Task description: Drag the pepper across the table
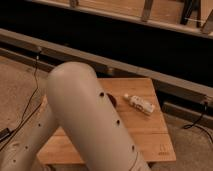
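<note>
The robot arm point(95, 125) fills the foreground and covers much of the table point(150, 135). The gripper is out of view. A small pale object point(140, 104) lies on the table's right part, beside a dark spot point(114, 102) at the arm's edge.

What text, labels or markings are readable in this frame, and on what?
None can be read.
Small dark mark near the table's front right corner: too blurred to read.
Pale object lying on the table's right side: no legible label.
Robot arm: only dark holes, no lettering.
The gripper and the pepper are not in view; the arm blocks much of the tabletop.
</note>
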Robot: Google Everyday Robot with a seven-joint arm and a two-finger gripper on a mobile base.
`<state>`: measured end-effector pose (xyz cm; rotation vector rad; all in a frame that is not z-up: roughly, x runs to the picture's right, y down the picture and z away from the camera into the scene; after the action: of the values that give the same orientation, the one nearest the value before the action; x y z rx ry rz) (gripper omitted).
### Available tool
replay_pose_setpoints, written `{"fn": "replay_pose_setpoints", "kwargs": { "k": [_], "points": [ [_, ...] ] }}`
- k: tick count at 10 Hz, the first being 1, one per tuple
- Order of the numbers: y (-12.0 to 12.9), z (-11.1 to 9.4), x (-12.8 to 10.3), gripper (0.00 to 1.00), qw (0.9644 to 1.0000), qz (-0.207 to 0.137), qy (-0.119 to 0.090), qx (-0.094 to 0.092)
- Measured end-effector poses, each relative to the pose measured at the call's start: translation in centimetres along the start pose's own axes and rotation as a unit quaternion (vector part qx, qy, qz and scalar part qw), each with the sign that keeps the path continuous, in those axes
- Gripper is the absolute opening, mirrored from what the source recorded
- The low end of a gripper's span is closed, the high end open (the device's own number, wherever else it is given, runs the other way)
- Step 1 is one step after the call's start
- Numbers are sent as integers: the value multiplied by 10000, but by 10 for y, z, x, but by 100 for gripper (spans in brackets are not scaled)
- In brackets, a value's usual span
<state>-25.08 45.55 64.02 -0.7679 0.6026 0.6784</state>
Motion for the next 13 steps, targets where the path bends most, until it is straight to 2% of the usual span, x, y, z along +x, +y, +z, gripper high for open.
{"fn": "replay_pose_setpoints", "kwargs": {
  "k": [1,3,4,6,9,13],
  "points": [
    [9,0,4,34,9997,-227,45,52],
    [16,1,8,51,9991,-409,106,102],
    [19,3,11,66,9984,-518,160,141],
    [23,4,12,79,9976,-639,217,178],
    [31,7,16,80,9952,-890,346,198],
    [38,2,15,80,9915,-1228,402,162]
  ]
}}
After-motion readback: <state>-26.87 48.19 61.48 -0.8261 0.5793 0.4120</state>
